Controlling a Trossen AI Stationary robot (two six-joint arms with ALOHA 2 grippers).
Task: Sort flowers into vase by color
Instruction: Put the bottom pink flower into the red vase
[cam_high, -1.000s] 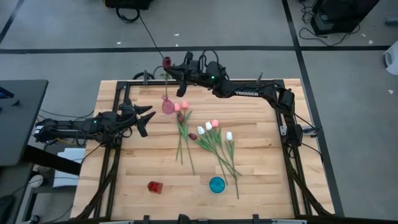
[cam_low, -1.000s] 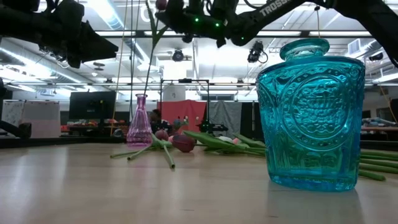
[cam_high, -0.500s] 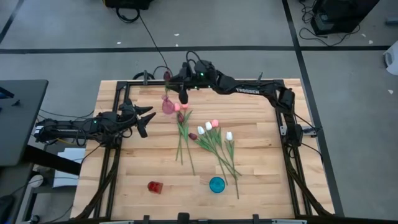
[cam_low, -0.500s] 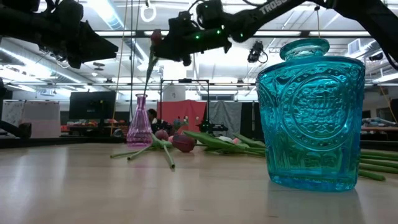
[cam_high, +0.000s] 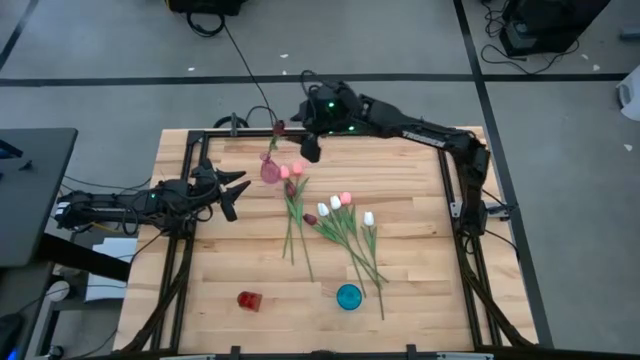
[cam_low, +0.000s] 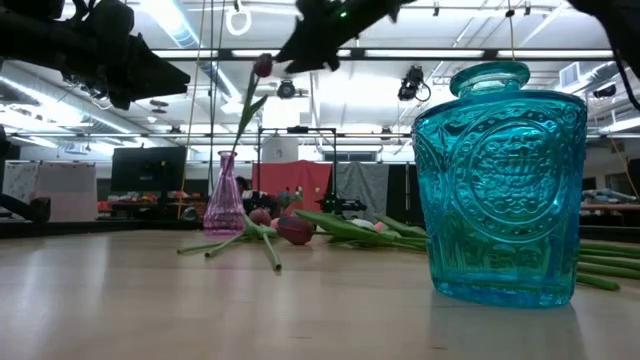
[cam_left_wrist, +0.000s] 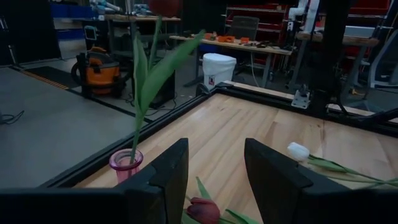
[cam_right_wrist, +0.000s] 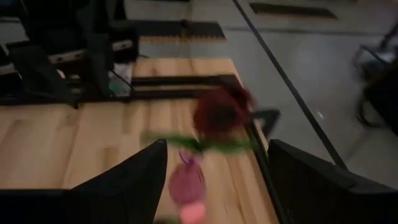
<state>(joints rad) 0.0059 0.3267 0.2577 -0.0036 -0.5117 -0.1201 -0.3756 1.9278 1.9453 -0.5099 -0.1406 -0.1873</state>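
Right gripper (cam_high: 306, 143): jaws spread wide, nothing between them. It hangs above the far edge of the counter (cam_high: 200, 270), just beside the pink vase (cam_high: 270, 170). In its wrist view the two dark fingers (cam_right_wrist: 134, 177) stand well apart with the vase and a bud below.

Maroon tulip (cam_high: 279, 127): stem in the neck of the pink vase, leaning toward the right gripper, bud clear of the jaws. In the low view the stem rises tilted from the vase (cam_low: 224, 196) with the bud (cam_low: 263, 66) at the top.

Left gripper (cam_high: 232, 190): jaws open, holding nothing, hovering above the counter's left side, near the vase but apart from it. Its wrist view shows the gap between its fingers (cam_left_wrist: 168, 171) unfilled.

Loose flowers (cam_high: 335, 225): pink, white and maroon tulips lying flat in the middle of the counter, stems fanned toward the near edge. Two pink buds (cam_high: 290, 171) lie just beside the vase.

Blue vase (cam_high: 348, 296): near edge, by the stem ends. Red vase (cam_high: 249, 299): near edge, to its left, well apart.
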